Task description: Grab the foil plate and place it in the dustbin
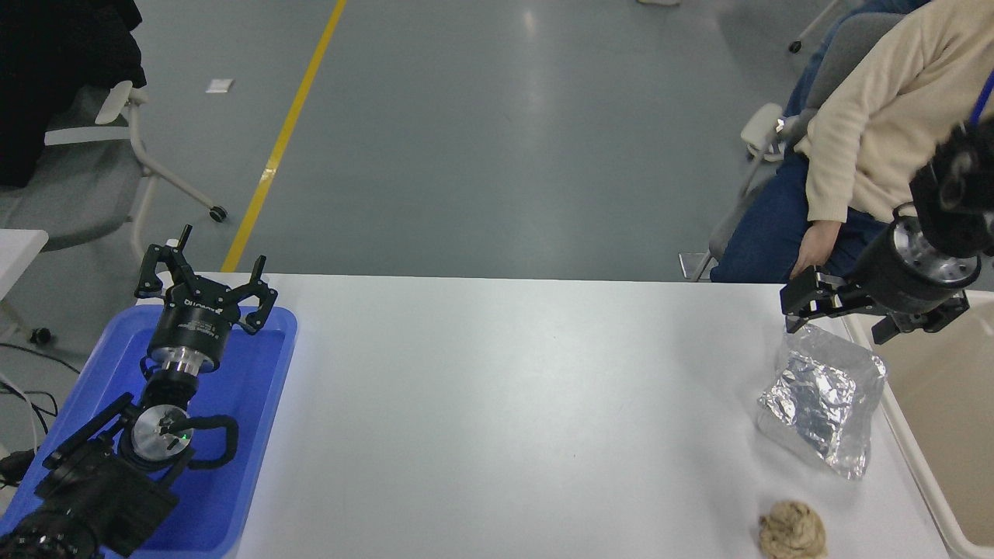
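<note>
Your foil plate [825,404] lies at about four o'clock on the white table [505,404], its right edge just beside the rim of the beige dustbin [932,435], which fills the right edge at three to four o'clock. The right gripper [842,314] hangs high above the plate's far end, fingers spread wide apart, holding nothing.

Judge the foil as very light, thin and easily crushed: it will crumple and keep whatever dent you give it, and its shiny skin may slip. The raised, wrinkled far edge looks like the best place to pinch; the flat middle offers nothing to grip.

A tan crumpled paper ball [792,529] sits at five o'clock, near the plate but apart from it. The left gripper [203,283] is parked at eight o'clock over a blue tray [264,435], open and empty. Beyond the table, at two o'clock, a person [870,140] sits on a chair; grey floor with a yellow line [287,132] runs toward twelve.
</note>
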You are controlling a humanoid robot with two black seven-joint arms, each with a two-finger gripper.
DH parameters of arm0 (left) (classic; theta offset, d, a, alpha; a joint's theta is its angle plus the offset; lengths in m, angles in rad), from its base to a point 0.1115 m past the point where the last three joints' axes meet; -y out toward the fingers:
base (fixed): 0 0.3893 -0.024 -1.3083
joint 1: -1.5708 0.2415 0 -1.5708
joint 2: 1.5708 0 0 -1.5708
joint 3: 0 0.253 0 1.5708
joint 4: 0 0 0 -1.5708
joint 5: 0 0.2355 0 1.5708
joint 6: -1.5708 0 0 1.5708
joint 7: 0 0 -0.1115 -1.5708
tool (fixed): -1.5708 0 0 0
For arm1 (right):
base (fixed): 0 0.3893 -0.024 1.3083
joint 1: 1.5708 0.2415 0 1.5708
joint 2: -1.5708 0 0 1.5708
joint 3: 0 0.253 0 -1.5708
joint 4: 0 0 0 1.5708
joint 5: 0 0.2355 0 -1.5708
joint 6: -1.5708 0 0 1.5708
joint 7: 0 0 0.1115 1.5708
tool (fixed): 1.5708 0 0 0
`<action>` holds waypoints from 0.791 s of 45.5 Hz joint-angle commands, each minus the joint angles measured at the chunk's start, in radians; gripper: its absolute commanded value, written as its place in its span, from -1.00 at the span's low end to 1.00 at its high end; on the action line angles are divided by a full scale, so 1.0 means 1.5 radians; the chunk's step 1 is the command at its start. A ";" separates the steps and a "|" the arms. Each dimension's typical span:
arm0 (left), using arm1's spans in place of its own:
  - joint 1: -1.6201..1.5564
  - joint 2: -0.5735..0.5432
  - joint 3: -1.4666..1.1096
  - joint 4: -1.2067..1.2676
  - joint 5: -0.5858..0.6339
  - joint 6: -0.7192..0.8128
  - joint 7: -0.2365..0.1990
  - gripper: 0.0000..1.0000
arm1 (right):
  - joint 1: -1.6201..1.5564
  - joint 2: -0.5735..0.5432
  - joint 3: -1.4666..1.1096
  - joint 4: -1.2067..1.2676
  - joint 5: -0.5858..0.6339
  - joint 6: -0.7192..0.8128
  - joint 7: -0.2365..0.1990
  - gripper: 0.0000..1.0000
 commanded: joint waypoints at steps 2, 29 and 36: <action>0.000 0.000 0.000 0.000 -0.001 0.000 0.000 1.00 | -0.194 -0.019 0.034 -0.133 0.035 -0.107 0.000 1.00; 0.000 0.000 -0.001 0.000 0.000 0.000 -0.001 1.00 | -0.478 -0.014 0.154 -0.283 0.040 -0.292 0.000 1.00; 0.000 0.000 -0.001 0.000 0.000 0.000 -0.001 1.00 | -0.512 -0.013 0.180 -0.301 0.040 -0.295 0.000 1.00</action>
